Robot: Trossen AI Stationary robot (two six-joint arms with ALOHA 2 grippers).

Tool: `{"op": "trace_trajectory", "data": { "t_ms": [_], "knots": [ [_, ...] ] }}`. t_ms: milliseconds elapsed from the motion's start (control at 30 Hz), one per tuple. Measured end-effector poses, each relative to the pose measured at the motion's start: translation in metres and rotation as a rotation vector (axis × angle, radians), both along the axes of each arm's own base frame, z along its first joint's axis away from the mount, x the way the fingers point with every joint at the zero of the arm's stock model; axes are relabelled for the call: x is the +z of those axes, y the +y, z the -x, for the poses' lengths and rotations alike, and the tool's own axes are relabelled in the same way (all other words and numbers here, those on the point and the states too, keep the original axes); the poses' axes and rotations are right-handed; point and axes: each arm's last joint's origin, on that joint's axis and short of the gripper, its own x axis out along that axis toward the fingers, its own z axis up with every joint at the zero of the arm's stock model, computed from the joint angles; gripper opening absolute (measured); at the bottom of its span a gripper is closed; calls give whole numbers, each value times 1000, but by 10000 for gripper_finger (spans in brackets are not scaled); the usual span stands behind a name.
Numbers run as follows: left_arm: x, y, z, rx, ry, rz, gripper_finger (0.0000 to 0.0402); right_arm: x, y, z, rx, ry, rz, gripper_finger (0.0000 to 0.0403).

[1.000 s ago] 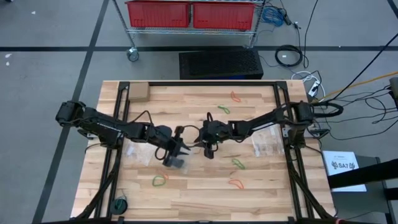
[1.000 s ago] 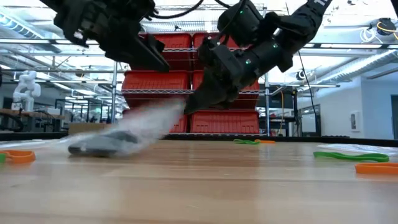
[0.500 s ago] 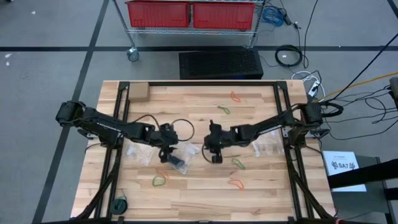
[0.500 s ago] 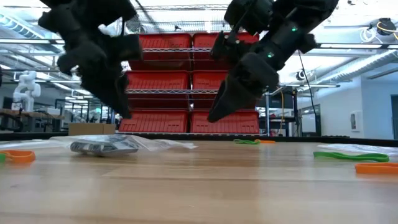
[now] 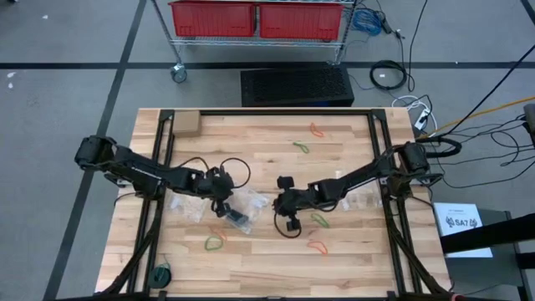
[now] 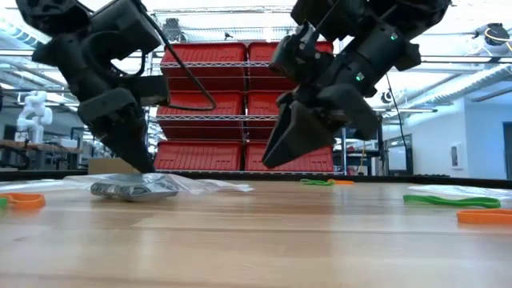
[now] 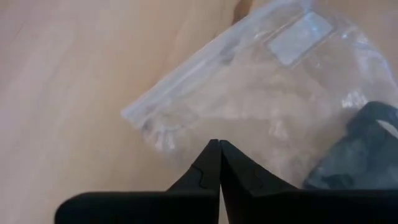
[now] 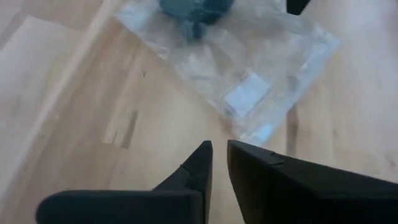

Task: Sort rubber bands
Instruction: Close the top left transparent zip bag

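Observation:
A clear zip bag (image 5: pixel 247 203) lies flat on the wooden table, with a dark clump of black rubber bands (image 7: pixel 354 155) inside it. My left gripper (image 7: pixel 217 144) is shut, its tips at the bag's clear film by the zip edge; the low view shows it (image 6: pixel 144 166) just over the bag (image 6: pixel 200 186). My right gripper (image 8: pixel 219 146) hangs above bare wood just to the right of the bag, a narrow gap between its fingers and nothing in it. Loose green (image 5: pixel 320 220) and orange (image 5: pixel 316 247) rubber bands lie on the table near it. My left gripper comes slanting down from the table's left, its shut fingertips (image 7: pixel 210 155) meeting at the bag's clear film (image 7: pixel 205 127) near the zip edge. Whether they pinch a layer or only touch it, I cannot tell. The bag lies flat on the table.
More bands lie on the wood: green (image 5: pixel 215 244) and orange (image 5: pixel 219 233) near the front left, green (image 5: pixel 301 147) and orange (image 5: pixel 316 130) at the back. Other clear bags lie at the left (image 5: pixel 184 206) and right (image 5: pixel 359 196). A small box (image 5: pixel 185 124) sits at the far left corner.
A second ago the bag's one end was drawn up toward my right gripper; it has dropped and now lies flat. My right gripper has moved toward the table's near edge, away from the bag. My left gripper has rolled, sunk onto the bag and shut.

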Motion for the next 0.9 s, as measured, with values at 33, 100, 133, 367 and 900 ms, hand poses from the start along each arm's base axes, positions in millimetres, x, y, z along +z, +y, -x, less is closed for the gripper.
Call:
{"op": "trace_trajectory", "data": {
  "t_ms": [33, 100, 133, 367, 900],
  "knots": [
    [-2, 1, 0, -12, -1, -9, 4, 0, 0, 0, 7, 2, -5, 33],
    [-6, 6, -1, -34, 8, -39, 4, 1, 1, -1, 30, 6, -31, 26],
    [-8, 8, -3, -46, 13, -56, 4, 3, 2, -2, 39, 3, -41, 23],
    [-19, 20, -22, -136, -37, -143, 3, 21, -7, -18, 24, -96, 9, 17],
    [66, 6, 14, -65, -310, -290, 1, -16, -92, -62, 86, -205, -121, 1]
  ]
}}
